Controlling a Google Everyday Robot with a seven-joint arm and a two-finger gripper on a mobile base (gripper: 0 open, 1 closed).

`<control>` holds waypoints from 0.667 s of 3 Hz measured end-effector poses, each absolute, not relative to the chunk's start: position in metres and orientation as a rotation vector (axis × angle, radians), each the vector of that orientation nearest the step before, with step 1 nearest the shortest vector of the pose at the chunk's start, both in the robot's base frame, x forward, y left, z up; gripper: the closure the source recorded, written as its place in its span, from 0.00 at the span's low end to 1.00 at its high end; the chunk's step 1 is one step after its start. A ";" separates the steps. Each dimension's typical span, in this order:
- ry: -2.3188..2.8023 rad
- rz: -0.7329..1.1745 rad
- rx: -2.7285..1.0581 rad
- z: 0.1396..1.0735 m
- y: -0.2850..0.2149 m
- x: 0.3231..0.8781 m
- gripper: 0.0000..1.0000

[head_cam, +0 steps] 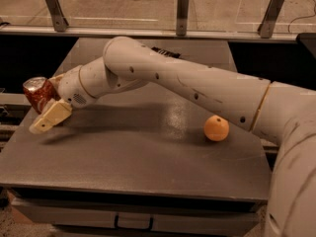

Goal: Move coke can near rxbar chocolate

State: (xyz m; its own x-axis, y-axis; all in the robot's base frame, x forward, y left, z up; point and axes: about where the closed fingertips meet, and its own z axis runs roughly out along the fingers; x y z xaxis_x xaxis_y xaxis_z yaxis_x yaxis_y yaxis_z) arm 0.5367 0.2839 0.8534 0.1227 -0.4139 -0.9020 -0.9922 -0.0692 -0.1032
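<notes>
The red coke can [37,92] stands at the table's left edge. My gripper [43,106] is at the can, open, with one pale finger [49,117] in front of it and the other mostly hidden behind it. The can stands on the table between them. The rxbar chocolate [166,52], a thin black bar, lies at the back of the table, mostly hidden behind my arm.
A round orange [216,128] lies on the right side of the grey table [148,177]. My white arm [197,88] spans the table from right to left. A railing with metal posts [182,6] runs behind the table.
</notes>
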 end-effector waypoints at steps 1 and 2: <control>1.402 0.940 -1.594 0.853 0.291 0.537 0.41; 1.409 0.931 -1.570 0.858 0.284 0.541 0.63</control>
